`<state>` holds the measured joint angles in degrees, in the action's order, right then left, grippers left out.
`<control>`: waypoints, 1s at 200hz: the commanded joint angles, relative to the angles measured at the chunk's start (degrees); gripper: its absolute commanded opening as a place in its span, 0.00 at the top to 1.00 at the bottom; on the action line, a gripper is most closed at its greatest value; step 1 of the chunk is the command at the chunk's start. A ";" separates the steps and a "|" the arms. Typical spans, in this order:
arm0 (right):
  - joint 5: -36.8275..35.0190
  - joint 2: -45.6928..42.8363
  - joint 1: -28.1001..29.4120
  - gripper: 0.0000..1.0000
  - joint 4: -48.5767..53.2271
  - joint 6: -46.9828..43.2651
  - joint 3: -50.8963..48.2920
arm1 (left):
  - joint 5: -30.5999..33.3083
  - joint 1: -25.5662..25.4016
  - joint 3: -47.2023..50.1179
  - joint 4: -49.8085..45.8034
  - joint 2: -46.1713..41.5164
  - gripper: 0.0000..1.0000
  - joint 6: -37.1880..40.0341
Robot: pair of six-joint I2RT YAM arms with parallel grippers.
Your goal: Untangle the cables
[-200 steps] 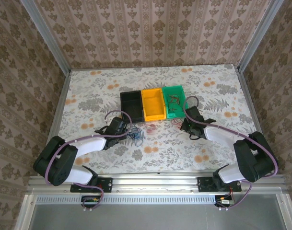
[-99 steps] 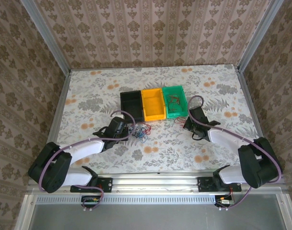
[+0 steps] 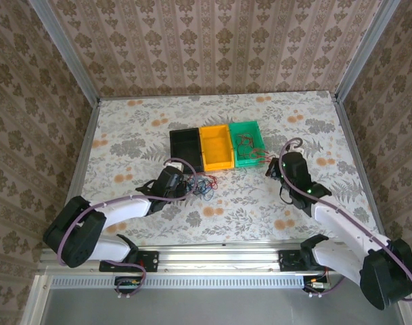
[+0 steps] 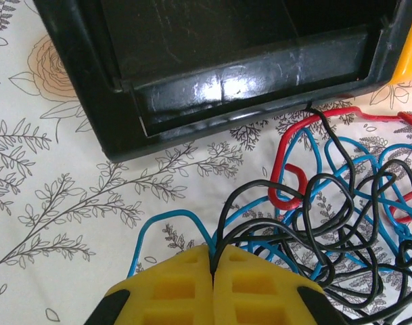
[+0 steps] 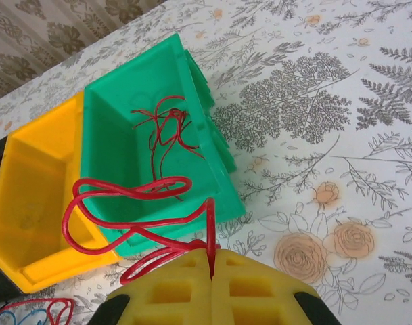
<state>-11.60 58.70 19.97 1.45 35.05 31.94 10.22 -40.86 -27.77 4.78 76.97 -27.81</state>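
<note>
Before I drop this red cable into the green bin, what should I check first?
1. Right pincer shut on the red cable: ok.
2. Right pincer over the green bin: not ok; in the top view it sits beside the bin's near right corner.
3. Room in the green bin: ok; one other red cable lies inside.
4. Red cable free of the tangle: cannot tell; its lower end is hidden under the pincer.
5. Left pincer anchoring the tangle: ok; shut on a black cable by the black bin.

Arms (image 3: 121,205): white links, black joints, purple wiring; yellow gridded jaws.
</note>
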 commanded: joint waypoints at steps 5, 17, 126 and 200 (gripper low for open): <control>6.91 8.45 -1.16 0.98 -3.60 -4.74 7.53 | -0.37 -0.39 0.20 1.25 1.20 0.97 0.00; 8.77 13.77 -1.64 0.98 -4.46 -5.91 11.75 | -0.54 -0.41 -0.08 1.20 1.44 0.99 0.04; 22.04 34.27 10.46 0.53 -1.26 -8.21 22.51 | -2.38 -0.65 -0.14 0.69 3.22 1.00 1.00; 24.79 45.36 16.07 0.57 5.32 -8.30 25.97 | -1.70 -1.32 -0.54 0.56 4.42 1.00 0.96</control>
<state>12.51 101.75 35.92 2.24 27.97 55.51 8.75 -41.60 -27.77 5.87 80.68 -27.77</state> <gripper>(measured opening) 0.437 0.049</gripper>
